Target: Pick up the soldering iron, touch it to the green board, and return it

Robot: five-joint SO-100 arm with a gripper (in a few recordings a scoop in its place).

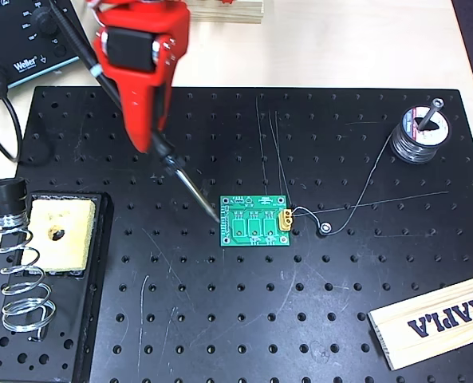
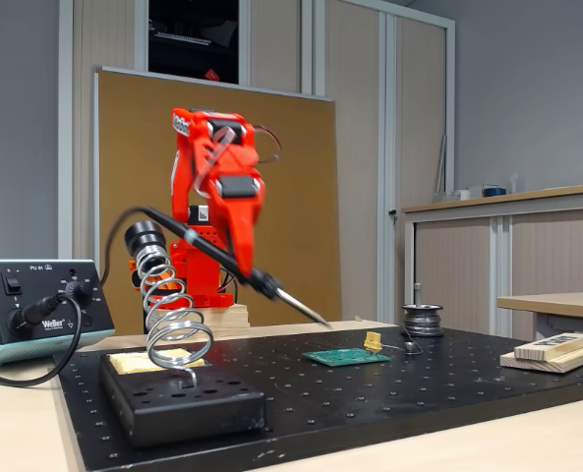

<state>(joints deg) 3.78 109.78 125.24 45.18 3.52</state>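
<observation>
Overhead view showed my red gripper (image 1: 158,144) shut tight on the soldering iron (image 1: 190,185), whose long body pointed down and right toward the green board (image 1: 257,220). Its thin tip sat right at the board's left edge. From the fixed view, the tip hung just above the board (image 2: 346,357)

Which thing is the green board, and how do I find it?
Start at the big black plate with holes and look near its middle. The green board is the small flat square there, just beside the soldering iron's metal tip. It is the only green thing, with white markings and a little yellow connector on one edge.
</observation>
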